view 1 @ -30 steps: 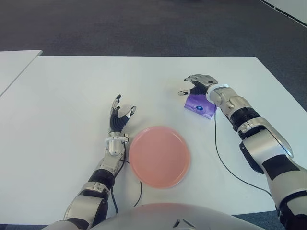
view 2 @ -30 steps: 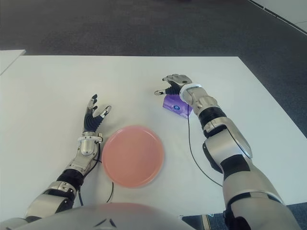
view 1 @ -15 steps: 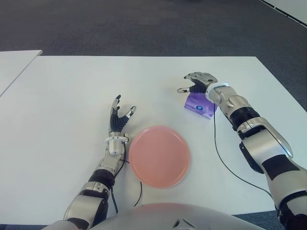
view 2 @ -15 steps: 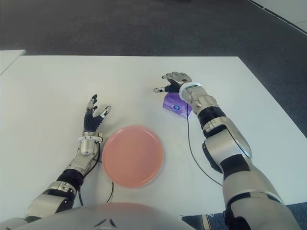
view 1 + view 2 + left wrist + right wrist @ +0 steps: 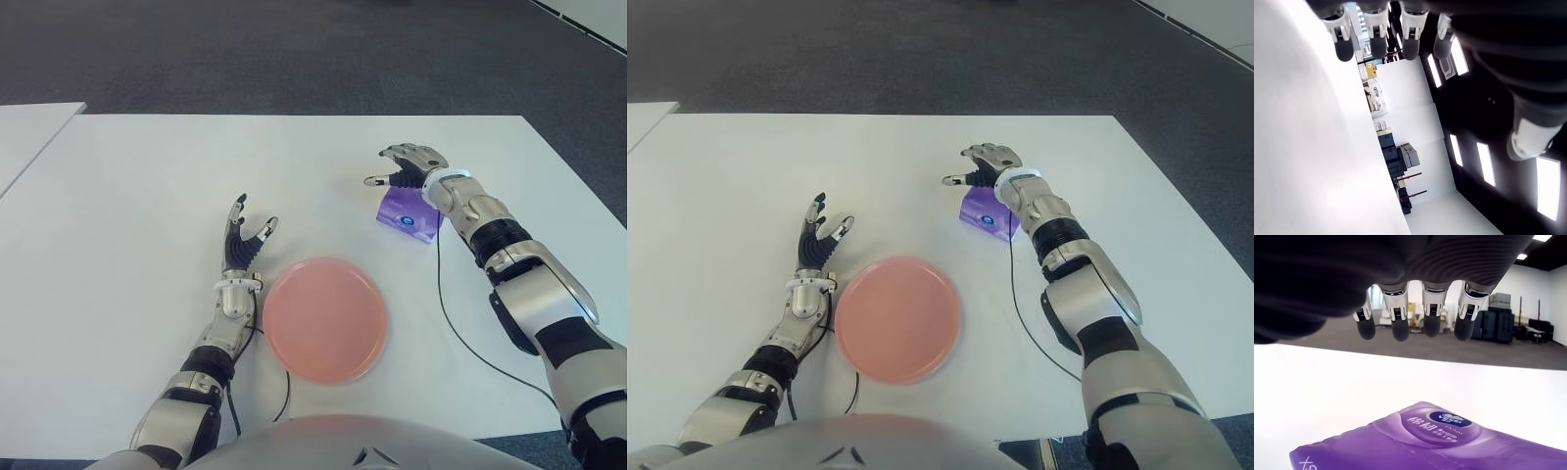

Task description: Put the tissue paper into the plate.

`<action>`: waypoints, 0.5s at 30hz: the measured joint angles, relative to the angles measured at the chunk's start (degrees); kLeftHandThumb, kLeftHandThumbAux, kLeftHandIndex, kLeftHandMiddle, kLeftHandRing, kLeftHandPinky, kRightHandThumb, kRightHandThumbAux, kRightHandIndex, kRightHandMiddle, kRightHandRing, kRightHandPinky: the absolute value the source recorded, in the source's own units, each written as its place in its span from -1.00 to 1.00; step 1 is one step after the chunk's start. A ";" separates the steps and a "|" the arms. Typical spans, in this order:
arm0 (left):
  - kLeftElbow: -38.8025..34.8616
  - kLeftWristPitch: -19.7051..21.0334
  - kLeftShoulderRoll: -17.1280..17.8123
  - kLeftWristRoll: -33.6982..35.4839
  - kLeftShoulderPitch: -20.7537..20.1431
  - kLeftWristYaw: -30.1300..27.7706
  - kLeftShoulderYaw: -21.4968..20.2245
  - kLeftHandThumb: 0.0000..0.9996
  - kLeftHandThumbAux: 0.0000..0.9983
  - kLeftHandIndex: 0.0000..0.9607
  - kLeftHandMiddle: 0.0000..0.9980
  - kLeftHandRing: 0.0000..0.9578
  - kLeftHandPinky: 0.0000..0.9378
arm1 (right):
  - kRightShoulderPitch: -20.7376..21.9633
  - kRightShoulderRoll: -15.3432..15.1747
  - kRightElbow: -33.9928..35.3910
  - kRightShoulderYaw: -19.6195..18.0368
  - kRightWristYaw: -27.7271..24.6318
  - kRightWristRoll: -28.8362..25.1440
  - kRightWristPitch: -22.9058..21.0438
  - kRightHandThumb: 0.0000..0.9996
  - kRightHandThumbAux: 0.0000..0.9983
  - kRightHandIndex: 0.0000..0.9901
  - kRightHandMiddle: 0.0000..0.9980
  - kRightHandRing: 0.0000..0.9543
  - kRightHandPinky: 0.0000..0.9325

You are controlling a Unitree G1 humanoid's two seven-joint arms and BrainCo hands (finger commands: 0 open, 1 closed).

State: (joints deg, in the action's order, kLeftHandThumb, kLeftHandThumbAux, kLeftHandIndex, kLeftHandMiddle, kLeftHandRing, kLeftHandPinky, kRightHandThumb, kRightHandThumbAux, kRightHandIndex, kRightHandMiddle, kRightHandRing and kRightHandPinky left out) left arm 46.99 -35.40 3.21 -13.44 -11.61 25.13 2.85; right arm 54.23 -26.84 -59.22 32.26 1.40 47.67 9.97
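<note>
A purple tissue pack (image 5: pixel 409 216) lies on the white table (image 5: pixel 147 196), right of centre. My right hand (image 5: pixel 405 166) hovers just above its far edge, fingers spread and holding nothing; the right wrist view shows the fingertips (image 5: pixel 1400 330) above the tissue pack (image 5: pixel 1440 440) with a gap between them. A pink plate (image 5: pixel 325 318) sits nearer to me, at the middle. My left hand (image 5: pixel 245 240) is open, fingers pointing away from me, just left of the plate.
A thin black cable (image 5: pixel 460 333) runs over the table from the right wrist toward me. Another short cable (image 5: pixel 284 392) curls by the plate's near left side. A second white table (image 5: pixel 29 132) stands at the far left. Dark carpet lies beyond.
My right hand has lifted slightly and shifted a little right over the tissue pack. The pack, the plate and the left hand have not moved.
</note>
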 measured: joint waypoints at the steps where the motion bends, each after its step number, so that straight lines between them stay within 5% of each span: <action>1: 0.00 0.00 0.00 0.01 0.00 0.00 0.00 -0.99 0.09 -1.00 -1.00 -1.00 -1.00 | -0.01 0.00 -0.04 -0.02 0.03 -0.02 -0.01 0.07 -0.81 -1.00 -1.00 -1.00 -1.00; 15: -0.01 0.19 0.03 0.53 0.04 -0.21 -0.28 -0.99 0.08 -1.00 -1.00 -1.00 -1.00 | -0.34 -0.49 1.15 -1.38 -2.00 -1.35 -1.04 0.26 -0.71 -1.00 -1.00 -1.00 -1.00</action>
State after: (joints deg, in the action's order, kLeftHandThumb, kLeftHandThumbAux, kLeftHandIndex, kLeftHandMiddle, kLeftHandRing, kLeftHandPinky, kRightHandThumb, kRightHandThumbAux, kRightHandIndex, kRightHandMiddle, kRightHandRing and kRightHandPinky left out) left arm 46.98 -35.21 3.24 -12.91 -11.58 24.92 2.57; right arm 53.89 -27.33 -58.07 30.88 -0.60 46.32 8.94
